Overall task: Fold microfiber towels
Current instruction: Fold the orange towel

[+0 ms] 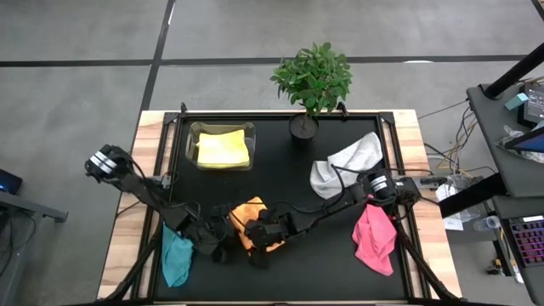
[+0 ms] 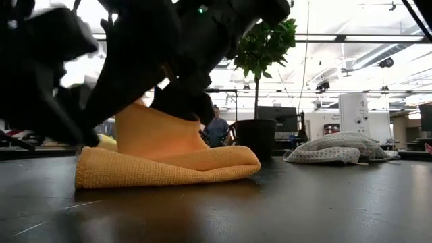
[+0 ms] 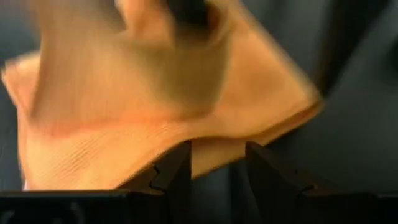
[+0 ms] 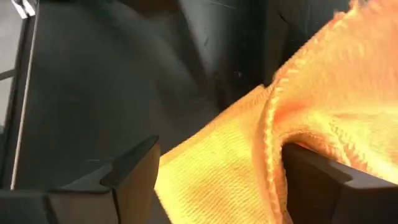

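Observation:
The orange towel (image 1: pixel 249 214) lies on the black mat near the front middle, partly doubled over, with one part raised (image 2: pixel 156 131). My right gripper (image 4: pixel 217 180) is open, above and around that raised part (image 1: pixel 259 235). My left gripper (image 3: pixel 217 165) is open and low at the towel's left edge (image 1: pixel 218 240). The teal towel (image 1: pixel 176 259) lies at the front left. The pink towel (image 1: pixel 374 240) lies at the front right. The white-grey towel (image 1: pixel 344 164) lies at the right. The yellow towel (image 1: pixel 223 150) lies folded in a clear box. My right gripper stands open with a raised fold of the orange towel (image 4: pixel 280 124) between its fingers. The cloth lies against the inner side of one finger (image 4: pixel 317 180). The fingers slant down from the table's right. The towel's lower layers (image 2: pixel 169 172) lie on the mat. My left gripper's fingertip (image 3: pixel 180 158) is at the towel's near edge (image 3: pixel 124 168); I cannot tell whether it touches.
A potted plant (image 1: pixel 311 81) stands at the far middle of the mat. The clear box (image 1: pixel 194 129) stands at the far left. Bare mat (image 1: pixel 306 263) shows between the orange and pink towels.

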Motion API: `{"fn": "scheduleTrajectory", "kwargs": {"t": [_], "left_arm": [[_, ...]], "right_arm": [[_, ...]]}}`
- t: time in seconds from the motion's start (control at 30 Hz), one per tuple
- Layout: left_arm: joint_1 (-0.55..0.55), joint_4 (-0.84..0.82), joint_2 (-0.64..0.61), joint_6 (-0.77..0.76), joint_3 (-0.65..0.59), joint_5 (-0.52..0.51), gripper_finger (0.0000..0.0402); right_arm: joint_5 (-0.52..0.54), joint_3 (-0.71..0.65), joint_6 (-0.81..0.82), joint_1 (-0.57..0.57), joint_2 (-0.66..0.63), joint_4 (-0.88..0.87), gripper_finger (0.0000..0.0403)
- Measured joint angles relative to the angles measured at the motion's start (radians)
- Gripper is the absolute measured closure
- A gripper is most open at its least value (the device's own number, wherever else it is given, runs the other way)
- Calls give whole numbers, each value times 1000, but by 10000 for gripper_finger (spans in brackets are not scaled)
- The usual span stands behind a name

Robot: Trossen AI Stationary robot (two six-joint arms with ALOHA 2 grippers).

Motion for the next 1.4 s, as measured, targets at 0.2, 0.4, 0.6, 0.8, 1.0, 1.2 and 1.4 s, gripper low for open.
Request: {"fn": "scheduleTrajectory", "kwargs": {"t": [0.2,0.4,0.6,0.8,1.0,1.2,1.4], "left_arm": [[-9,2,-144,62,3,28,265],[-15,-68,-258,78,2,42,265],[-8,-70,-214,104,-2,-103,265],[-4,-78,-67,66,-3,-53,265],[1,-153,12,-16,-3,10,265],[1,-233,-4,-78,-1,9,265],[1,-235,-50,-26,14,3,265]], "right_arm": [[44,0,-4,-1,2,19,123],[58,-1,-29,0,5,41,123],[60,-2,-72,7,5,112,123],[60,0,-122,18,5,120,123],[57,5,-192,56,-63,40,124],[108,-14,-244,89,-163,-163,124],[135,-32,-273,74,-161,-155,124]]}}
